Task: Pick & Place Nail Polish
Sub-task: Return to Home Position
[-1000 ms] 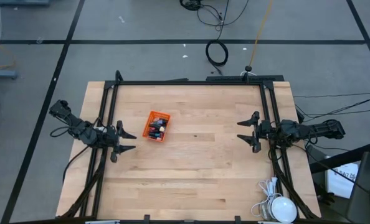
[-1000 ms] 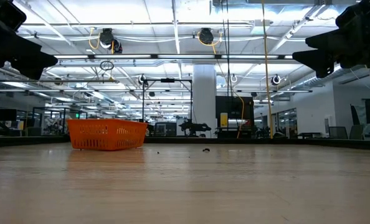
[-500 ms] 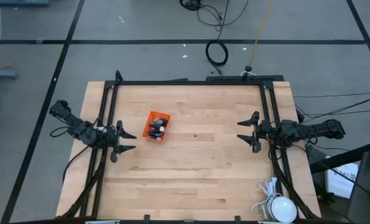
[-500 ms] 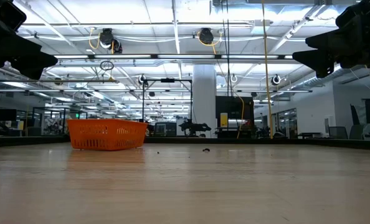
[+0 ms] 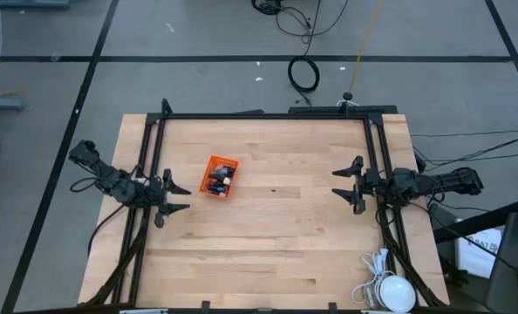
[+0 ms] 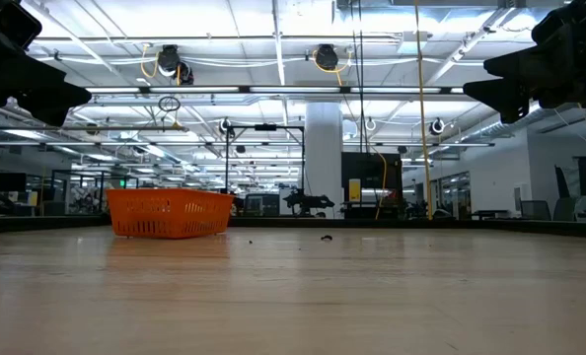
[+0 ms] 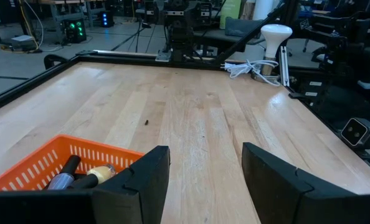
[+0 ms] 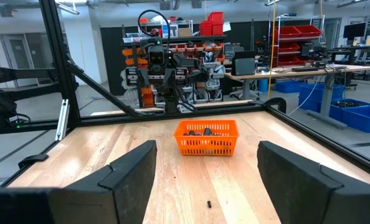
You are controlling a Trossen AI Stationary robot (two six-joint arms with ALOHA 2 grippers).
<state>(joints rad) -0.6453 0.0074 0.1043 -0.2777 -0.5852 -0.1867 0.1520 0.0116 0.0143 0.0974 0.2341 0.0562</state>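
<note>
Small dark-capped nail polish bottles (image 5: 220,181) lying inside orange mesh plastic basket (image 5: 223,160), on pale wooden table (image 5: 268,253) toward its left edge, left pincer (image 5: 181,198) at left edge, fingers apart, right pincer (image 5: 337,183) at right edge, fingers apart, both empty

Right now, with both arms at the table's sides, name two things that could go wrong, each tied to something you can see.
1. The orange basket sits close in front of the left gripper, whose jaws stand open toward it; a careless move could knock it and spill the nail polish bottles.
2. A loose white cable lies at a corner of the table by the arm of the right gripper; it might snag there.
</note>
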